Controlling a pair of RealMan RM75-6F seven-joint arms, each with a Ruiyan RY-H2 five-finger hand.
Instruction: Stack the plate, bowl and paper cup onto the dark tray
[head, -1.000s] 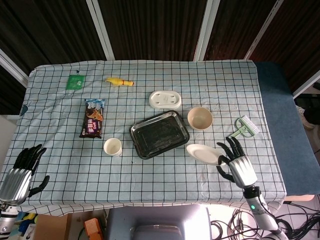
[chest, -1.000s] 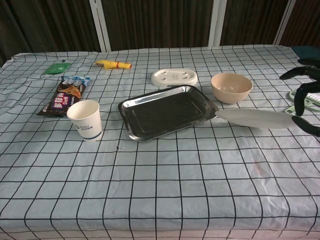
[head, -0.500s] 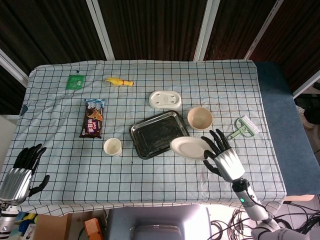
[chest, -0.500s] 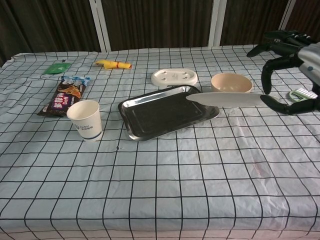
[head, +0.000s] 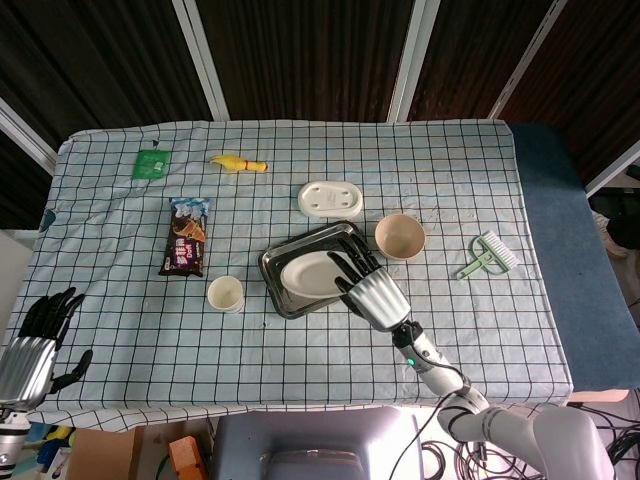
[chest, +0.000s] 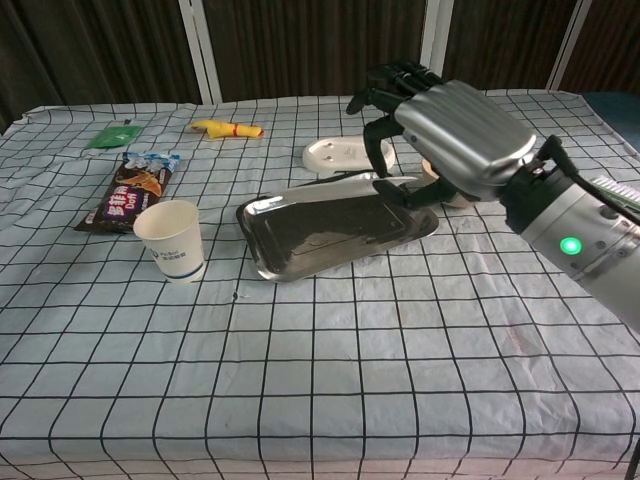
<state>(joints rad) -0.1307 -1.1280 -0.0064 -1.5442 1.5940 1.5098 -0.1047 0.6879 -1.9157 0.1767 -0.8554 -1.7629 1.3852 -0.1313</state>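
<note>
My right hand (head: 372, 288) grips a white plate (head: 308, 272) by its right rim and holds it level just above the dark metal tray (head: 276, 292) at mid-table. The chest view shows this hand (chest: 452, 138) large over the tray (chest: 300, 245), with the plate seen edge-on. A beige bowl (head: 400, 237) stands right of the tray and is mostly hidden behind the hand in the chest view. Left of the tray a paper cup (head: 226, 294) stands upright (chest: 170, 240). My left hand (head: 35, 350) is held open over the table's near left corner.
A white soap dish (head: 330, 198) lies behind the tray. A snack packet (head: 186, 235), a yellow object (head: 240, 163) and a green packet (head: 152, 162) lie at the left and back. A green brush (head: 487, 254) lies at the right.
My right hand has carried the plate leftward from the table right of the tray to over the tray. The left hand has barely moved.
</note>
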